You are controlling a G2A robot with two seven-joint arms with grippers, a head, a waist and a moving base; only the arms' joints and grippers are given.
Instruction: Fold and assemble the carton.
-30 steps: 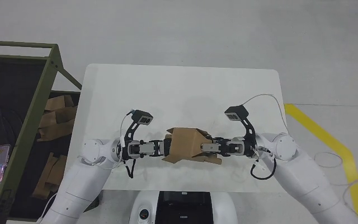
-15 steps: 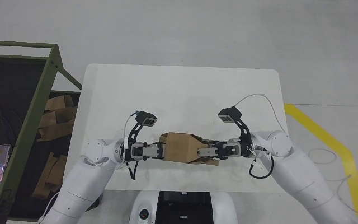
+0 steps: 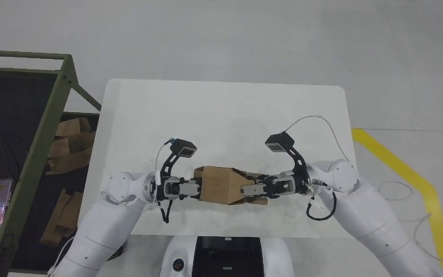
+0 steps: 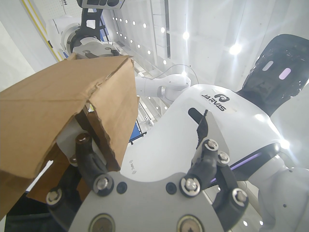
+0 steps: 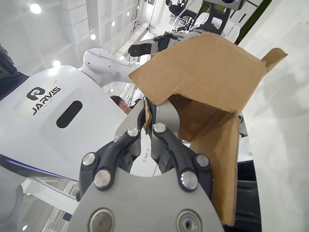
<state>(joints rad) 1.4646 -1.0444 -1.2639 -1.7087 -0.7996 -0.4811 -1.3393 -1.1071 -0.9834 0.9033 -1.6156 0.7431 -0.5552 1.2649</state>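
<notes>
Cardboard carton (image 3: 218,185), brown and partly folded, is lying crosswise over the near half of the white desk (image 3: 221,111), between both tools. The left arm is reaching in from the left with its elbow bent. Its left tool (image 3: 194,188) is standing wide open, one finger (image 4: 83,146) sitting against a ragged flap and the other free. The right arm is reaching in from the right. Its right tool (image 3: 247,188) is pinching a flap edge, closed tight on the cardboard.

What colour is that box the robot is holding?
The carton is plain brown cardboard, clearest in the right wrist view.
</notes>
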